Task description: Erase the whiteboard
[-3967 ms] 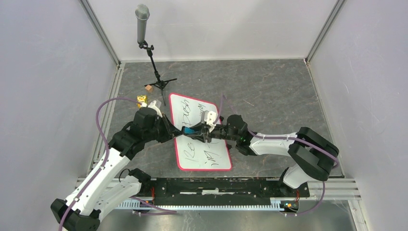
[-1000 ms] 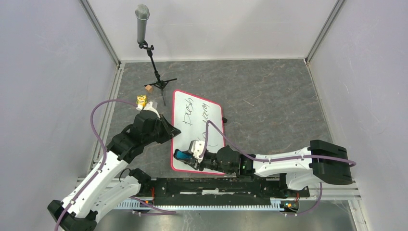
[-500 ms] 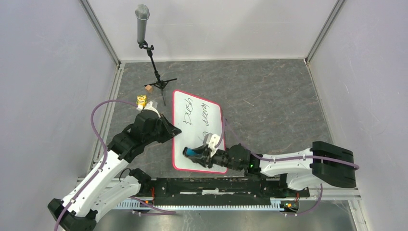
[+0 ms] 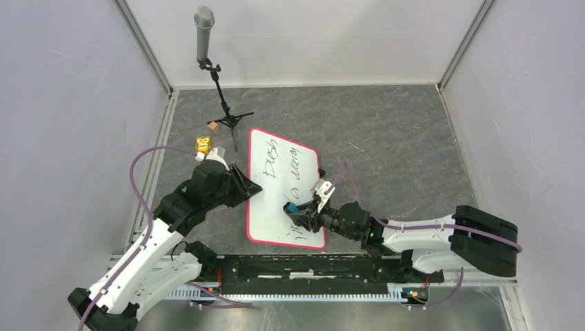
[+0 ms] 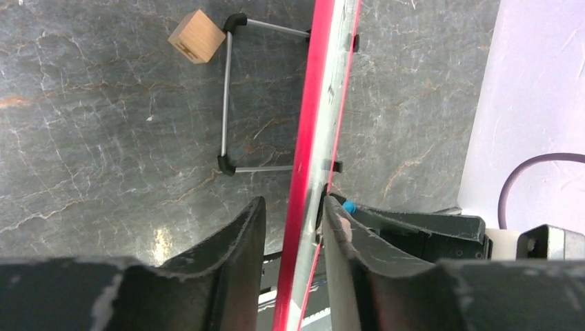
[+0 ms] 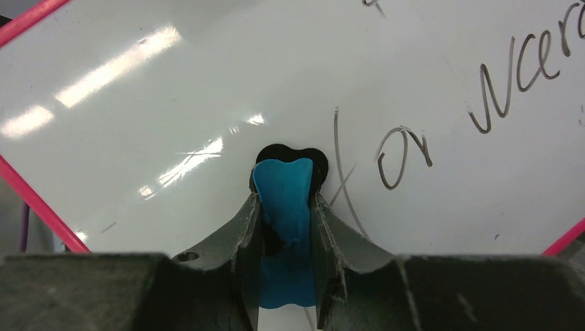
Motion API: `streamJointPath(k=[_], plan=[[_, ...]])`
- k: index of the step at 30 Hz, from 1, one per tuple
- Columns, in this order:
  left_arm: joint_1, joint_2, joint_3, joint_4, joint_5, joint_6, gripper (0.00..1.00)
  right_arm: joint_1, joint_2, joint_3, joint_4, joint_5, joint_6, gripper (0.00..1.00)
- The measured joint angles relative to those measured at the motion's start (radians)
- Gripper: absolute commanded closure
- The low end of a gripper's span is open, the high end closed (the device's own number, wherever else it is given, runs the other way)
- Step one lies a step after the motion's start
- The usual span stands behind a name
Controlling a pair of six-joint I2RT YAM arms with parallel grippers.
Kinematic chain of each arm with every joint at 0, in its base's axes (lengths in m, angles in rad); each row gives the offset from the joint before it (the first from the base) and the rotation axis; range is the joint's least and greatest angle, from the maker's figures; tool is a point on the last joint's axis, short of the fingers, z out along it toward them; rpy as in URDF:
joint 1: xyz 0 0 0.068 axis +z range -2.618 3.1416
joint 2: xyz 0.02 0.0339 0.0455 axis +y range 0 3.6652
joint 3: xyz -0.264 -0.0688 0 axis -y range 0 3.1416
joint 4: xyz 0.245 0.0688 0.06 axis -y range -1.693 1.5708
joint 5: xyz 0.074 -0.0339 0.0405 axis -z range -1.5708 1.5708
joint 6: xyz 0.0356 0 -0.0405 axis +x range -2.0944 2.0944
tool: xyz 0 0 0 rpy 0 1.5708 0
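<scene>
Left claw [image 5: 293,210] sits open around the whiteboard's rim. Right claw [image 6: 284,207] grips the blue eraser [image 6: 281,185], pressed onto the board just beside the handwriting [image 6: 403,148].

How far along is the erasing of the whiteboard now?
Partly done. The near-left part of the whiteboard looks clean. In hand: the right gripper holds the blue eraser against it, while the left gripper straddles its edge. Left: black handwriting on the far half and beside the eraser.
</scene>
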Motion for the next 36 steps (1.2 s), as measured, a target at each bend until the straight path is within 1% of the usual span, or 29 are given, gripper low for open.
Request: streamJointPath(k=[5,10,12,15,17,20,21,22,24,28,31,34,36], plan=[[0.0,-0.026,-0.019,-0.028,0.033,-0.004,0.42,-0.003,-0.026,-0.008,-0.039,0.01,0.002,0.78],[0.0,-0.037,-0.021,-0.066,0.1,0.003,0.43,-0.003,-0.047,-0.026,-0.057,0.01,-0.003,0.78],[0.0,-0.038,-0.024,-0.066,0.129,0.005,0.47,-0.003,-0.056,-0.026,-0.069,0.009,-0.011,0.78],[-0.005,-0.047,-0.053,-0.062,0.168,0.007,0.59,-0.003,-0.066,-0.032,-0.083,0.009,-0.025,0.78],[-0.013,-0.053,-0.079,-0.049,0.19,0.006,0.64,-0.003,-0.071,-0.041,-0.084,0.008,-0.031,0.78],[-0.025,-0.069,-0.113,-0.008,0.217,0.003,0.81,-0.002,-0.078,-0.076,-0.057,0.006,-0.034,0.78],[-0.028,-0.07,-0.117,0.002,0.223,0.0,0.92,0.003,-0.079,-0.088,-0.042,0.008,-0.035,0.78],[-0.031,-0.071,-0.119,0.012,0.23,0.0,0.97,0.013,-0.079,-0.095,-0.031,0.015,-0.038,0.78],[-0.037,-0.071,-0.118,0.037,0.24,-0.003,0.98,0.039,-0.076,-0.098,-0.015,0.05,-0.055,0.78],[-0.047,-0.07,-0.117,0.035,0.231,-0.006,0.98,0.108,-0.058,-0.081,-0.011,0.152,-0.113,0.79],[-0.059,-0.073,-0.117,0.034,0.215,-0.016,0.98,0.154,-0.042,-0.047,-0.012,0.198,-0.154,0.78],[-0.074,-0.08,-0.117,0.031,0.196,-0.024,0.98,0.205,-0.02,0.018,-0.013,0.203,-0.19,0.78],[-0.079,-0.085,-0.117,0.03,0.186,-0.03,0.98,0.233,-0.003,0.062,-0.002,0.178,-0.202,0.78]])
